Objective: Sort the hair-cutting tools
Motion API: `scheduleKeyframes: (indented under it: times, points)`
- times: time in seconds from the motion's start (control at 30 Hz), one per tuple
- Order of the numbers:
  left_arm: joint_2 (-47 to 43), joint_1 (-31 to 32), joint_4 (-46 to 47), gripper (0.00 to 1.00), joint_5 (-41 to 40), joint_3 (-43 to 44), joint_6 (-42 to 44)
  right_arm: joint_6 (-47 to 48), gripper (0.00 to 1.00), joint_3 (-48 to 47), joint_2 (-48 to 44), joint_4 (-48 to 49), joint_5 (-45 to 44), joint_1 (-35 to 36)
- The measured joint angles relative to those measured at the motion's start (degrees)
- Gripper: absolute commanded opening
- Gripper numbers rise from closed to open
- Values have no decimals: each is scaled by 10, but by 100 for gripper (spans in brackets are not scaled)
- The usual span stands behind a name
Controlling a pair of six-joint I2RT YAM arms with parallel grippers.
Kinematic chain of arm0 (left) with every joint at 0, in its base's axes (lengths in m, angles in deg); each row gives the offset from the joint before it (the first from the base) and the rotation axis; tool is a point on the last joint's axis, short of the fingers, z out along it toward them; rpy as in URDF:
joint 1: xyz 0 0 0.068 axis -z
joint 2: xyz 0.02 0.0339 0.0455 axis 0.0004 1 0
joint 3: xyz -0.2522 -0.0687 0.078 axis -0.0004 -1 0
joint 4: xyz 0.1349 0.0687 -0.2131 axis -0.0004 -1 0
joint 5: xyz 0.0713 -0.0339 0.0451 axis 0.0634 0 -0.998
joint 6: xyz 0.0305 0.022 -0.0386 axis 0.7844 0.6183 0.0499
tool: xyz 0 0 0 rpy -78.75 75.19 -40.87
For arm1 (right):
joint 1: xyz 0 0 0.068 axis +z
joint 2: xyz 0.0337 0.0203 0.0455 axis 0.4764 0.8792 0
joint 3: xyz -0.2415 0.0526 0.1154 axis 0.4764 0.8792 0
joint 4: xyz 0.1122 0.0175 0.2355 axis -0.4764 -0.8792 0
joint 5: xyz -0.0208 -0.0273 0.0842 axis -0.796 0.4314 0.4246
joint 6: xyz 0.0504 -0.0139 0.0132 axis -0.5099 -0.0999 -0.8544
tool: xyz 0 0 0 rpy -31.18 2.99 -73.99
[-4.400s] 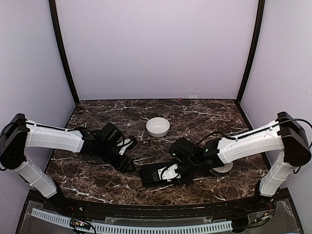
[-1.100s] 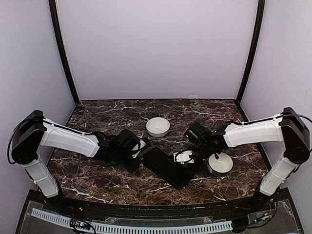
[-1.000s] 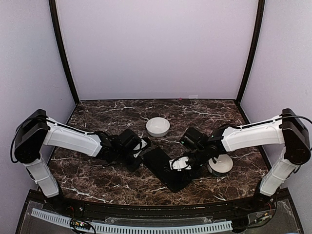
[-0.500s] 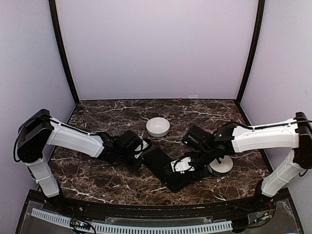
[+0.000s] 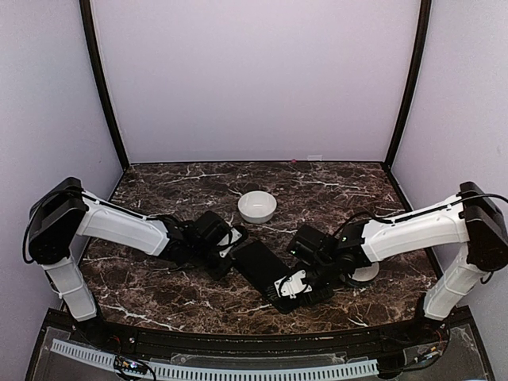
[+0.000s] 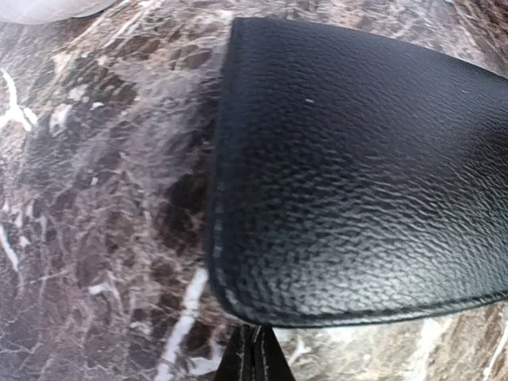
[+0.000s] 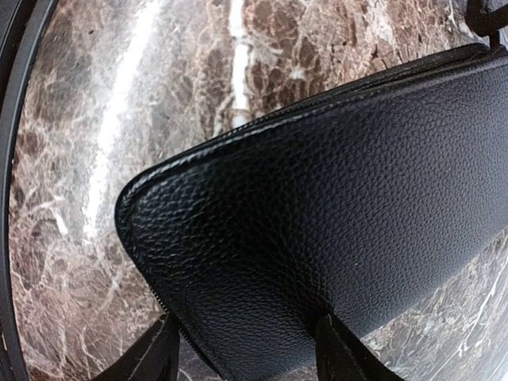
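Note:
No hair-cutting tools show in any view. A flat black case (image 5: 258, 262) lies shut and slantwise on the marble table (image 5: 159, 294). My left gripper (image 5: 230, 252) is shut, its tips (image 6: 254, 357) right at the stitched edge of the case's (image 6: 357, 175) far-left end, with nothing between them. My right gripper (image 5: 290, 287) is open over the near-right end. Its two fingers (image 7: 151, 357) stand astride the rounded corner of the case (image 7: 333, 198), one beside the zipper edge.
A white bowl (image 5: 257, 206) stands behind the case in the middle of the table. A second white bowl (image 5: 365, 274) sits to the right, partly hidden by my right arm. The table's front rim (image 7: 16, 159) runs close to the case's near corner.
Since the oldest frame the case has swung from the front edge to a slant. Over the last second my right gripper slid along it to the near end. The left gripper has moved and closed since the oldest frame.

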Motion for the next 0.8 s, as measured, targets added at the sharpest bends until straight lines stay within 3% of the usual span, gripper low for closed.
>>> scheduleKeyframes:
  times: [0.17, 0.4, 0.8]
  points:
    - [-13, 10, 14, 0, 33, -21, -1, -24, 56, -6, 7, -1, -7, 1]
    - [-23, 73, 38, 0, 117, -39, -3, -45, 56, -14, 11, -7, -8, 3]
    - [-2, 77, 82, 0, 165, -36, -40, -94, 54, -63, 39, -59, 8, 7]
